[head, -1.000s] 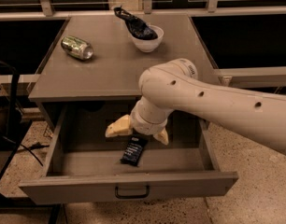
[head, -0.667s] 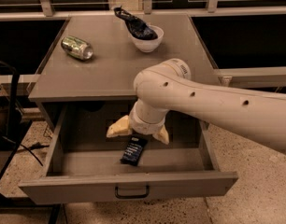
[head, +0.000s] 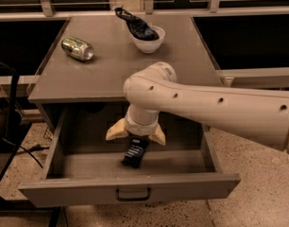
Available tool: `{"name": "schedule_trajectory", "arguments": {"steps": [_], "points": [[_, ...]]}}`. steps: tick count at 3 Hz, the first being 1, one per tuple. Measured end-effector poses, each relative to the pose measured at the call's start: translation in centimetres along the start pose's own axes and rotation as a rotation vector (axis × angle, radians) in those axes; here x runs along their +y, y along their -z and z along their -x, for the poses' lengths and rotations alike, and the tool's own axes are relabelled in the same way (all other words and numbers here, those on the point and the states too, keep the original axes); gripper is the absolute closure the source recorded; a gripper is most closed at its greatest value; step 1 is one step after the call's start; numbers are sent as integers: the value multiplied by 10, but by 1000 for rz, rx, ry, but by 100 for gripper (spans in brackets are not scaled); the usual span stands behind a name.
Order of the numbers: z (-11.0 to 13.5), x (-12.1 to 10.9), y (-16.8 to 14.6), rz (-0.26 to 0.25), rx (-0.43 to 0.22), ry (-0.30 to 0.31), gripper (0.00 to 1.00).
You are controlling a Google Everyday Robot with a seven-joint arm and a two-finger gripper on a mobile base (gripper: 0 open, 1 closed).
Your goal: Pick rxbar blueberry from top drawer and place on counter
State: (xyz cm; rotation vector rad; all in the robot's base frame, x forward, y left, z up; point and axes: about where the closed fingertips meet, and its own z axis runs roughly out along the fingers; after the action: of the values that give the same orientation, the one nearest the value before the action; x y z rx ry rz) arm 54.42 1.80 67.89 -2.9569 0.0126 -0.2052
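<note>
The drawer [head: 130, 189] is pulled right out, front panel and handle [head: 133, 193] toward the camera. The arm reaches down into it from the right of the picture. The end effector [head: 136, 138] is low inside the drawer, released, its two pale fingers [head: 117, 130] splayed wide. The bar [head: 135, 152] lies flat on the drawer floor, its far end between those fingers and its near end angled toward the front panel. Whether a finger touches the wrapper, I cannot tell.

There's bare floor on both sides of the bar, and it is well apart from either side wall. It stops short of the front wall.

Up on the tabletop [head: 111, 74], the front half is bare right to the edge above the drawer. A can [head: 77, 48] lies on its side near the picture's left edge. A white bowl [head: 149, 42] sits toward the back, with a dark bag [head: 135, 25] drooping out of it.
</note>
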Motion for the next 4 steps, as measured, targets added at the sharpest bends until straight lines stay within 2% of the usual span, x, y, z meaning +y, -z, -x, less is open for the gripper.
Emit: {"name": "schedule_trajectory", "arguments": {"steps": [2,4], "points": [[-1,-1,-31,62,-25,-34,0],[5,-11,-41,54,-27,-7,0]]}}
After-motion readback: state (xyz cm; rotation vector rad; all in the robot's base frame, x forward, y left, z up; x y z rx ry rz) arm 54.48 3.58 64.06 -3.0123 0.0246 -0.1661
